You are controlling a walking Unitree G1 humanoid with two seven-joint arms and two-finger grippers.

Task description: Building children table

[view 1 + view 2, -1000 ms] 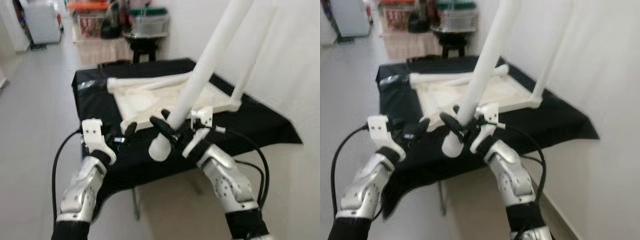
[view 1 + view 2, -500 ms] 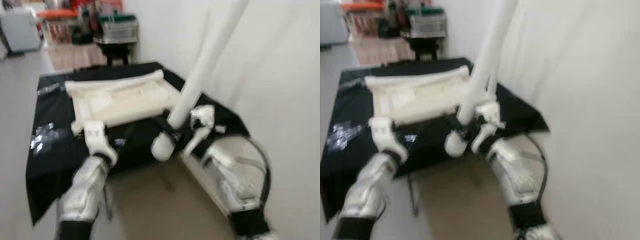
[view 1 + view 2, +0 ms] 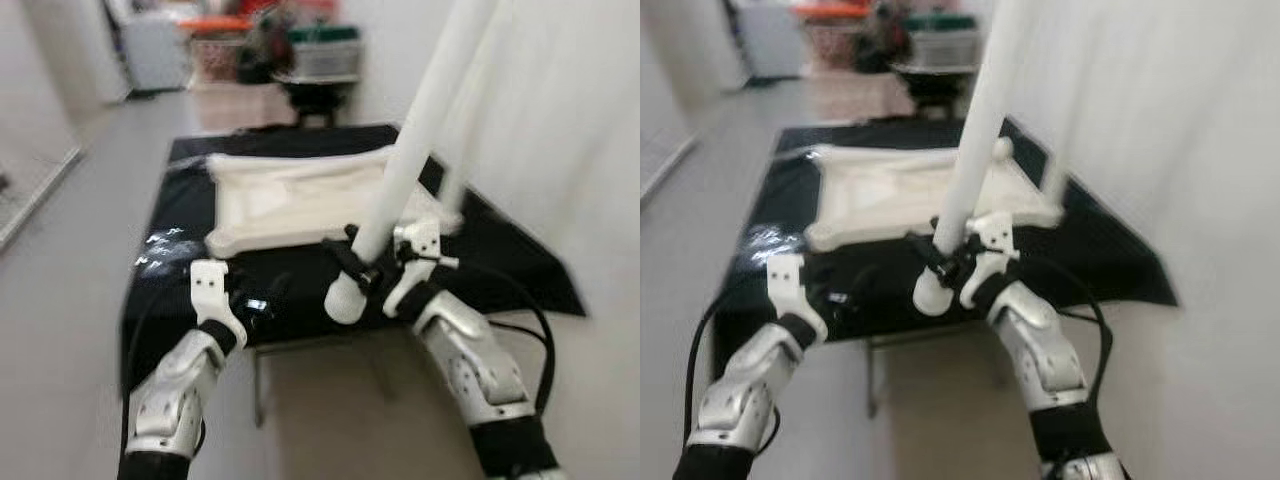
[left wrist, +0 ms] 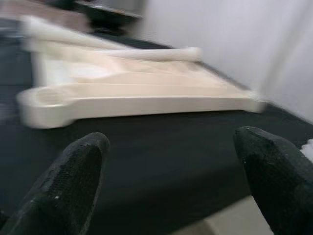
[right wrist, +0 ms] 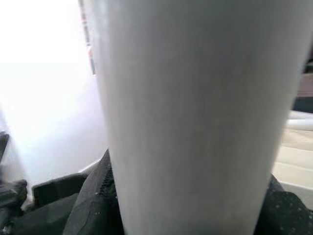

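Note:
A cream children's tabletop [image 3: 300,200] lies upside down on a black-covered table [image 3: 500,260], with one white leg [image 3: 462,150] standing up from its near right corner. My right gripper [image 3: 367,270] is shut on another long white table leg [image 3: 410,165], held tilted up over the table's front edge, its rounded end [image 3: 342,300] lowest. That leg [image 5: 195,117] shows close up in the right wrist view. My left gripper [image 3: 262,300] is open, low at the table's front edge, with nothing between its fingers [image 4: 73,181]. The tabletop [image 4: 142,93] lies ahead of it.
A white wall [image 3: 560,130] runs close along the right side. Grey floor [image 3: 70,270] stretches on the left. Behind the table stand a dark stool [image 3: 315,98] with a bin on it, crates [image 3: 215,50] and a white appliance [image 3: 150,50].
The camera has swung, so the whole scene shifted. The right gripper still holds the white leg in the same tilted pose; the left gripper stays open near the table's front edge.

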